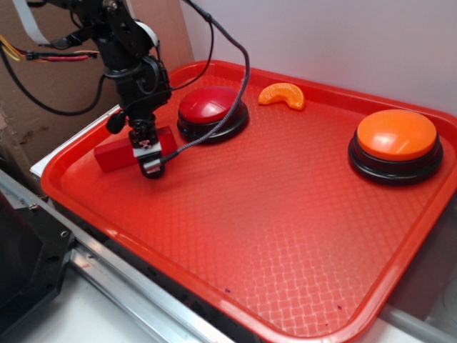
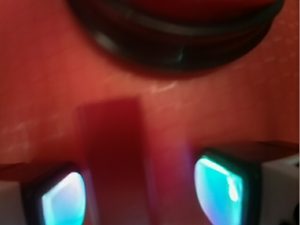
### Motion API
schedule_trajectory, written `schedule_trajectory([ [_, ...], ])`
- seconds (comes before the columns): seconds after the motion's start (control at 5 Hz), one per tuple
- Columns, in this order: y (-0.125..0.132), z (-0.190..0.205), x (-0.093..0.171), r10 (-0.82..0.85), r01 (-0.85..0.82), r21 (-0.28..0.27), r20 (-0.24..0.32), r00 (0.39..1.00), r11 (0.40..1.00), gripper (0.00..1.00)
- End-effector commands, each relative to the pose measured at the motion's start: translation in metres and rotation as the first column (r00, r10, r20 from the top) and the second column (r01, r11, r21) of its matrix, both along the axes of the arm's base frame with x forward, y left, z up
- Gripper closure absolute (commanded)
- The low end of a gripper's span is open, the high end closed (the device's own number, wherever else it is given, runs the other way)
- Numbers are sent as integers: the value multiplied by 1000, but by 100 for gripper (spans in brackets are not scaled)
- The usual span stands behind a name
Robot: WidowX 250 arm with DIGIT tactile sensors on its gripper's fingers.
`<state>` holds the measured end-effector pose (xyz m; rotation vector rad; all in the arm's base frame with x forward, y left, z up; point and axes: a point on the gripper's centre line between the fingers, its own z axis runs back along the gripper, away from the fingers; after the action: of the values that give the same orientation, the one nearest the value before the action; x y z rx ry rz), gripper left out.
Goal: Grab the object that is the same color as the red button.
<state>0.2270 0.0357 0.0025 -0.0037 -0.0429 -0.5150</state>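
Now, gripper [image 1: 146,153]: low over the tray's [image 1: 285,214] left end, pointing down.
Fingers [image 2: 63,201]: spread fairly wide; the left pad sits at the block's edge, a gap shows before the right pad; the blur hides whether either touches.
Red block [image 2: 115,159]: lying flat on the tray between the fingers, its far end reaching beyond their tips.
Red button [image 1: 212,111]: just beyond the fingertips, past the block's end.
Orange button [image 1: 395,143]: well apart, at the tray's far right.
Orange slice [image 1: 283,95]: beyond the red button, near the rim.
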Motion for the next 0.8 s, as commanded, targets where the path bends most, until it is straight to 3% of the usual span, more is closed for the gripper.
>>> schedule_trajectory([
  [0.0, -9, 9, 2, 7, -9, 20, 54, 999, 1000, 100],
  [0.2, -14, 29, -2, 51, -52, -42, -25, 998, 998, 100],
  [0.4, -30, 58, -13, 180, -182, -44, -52, 982, 982, 100],
  [0.6, -62, 92, -21, 200, -205, -85, -62, 978, 975, 100],
])
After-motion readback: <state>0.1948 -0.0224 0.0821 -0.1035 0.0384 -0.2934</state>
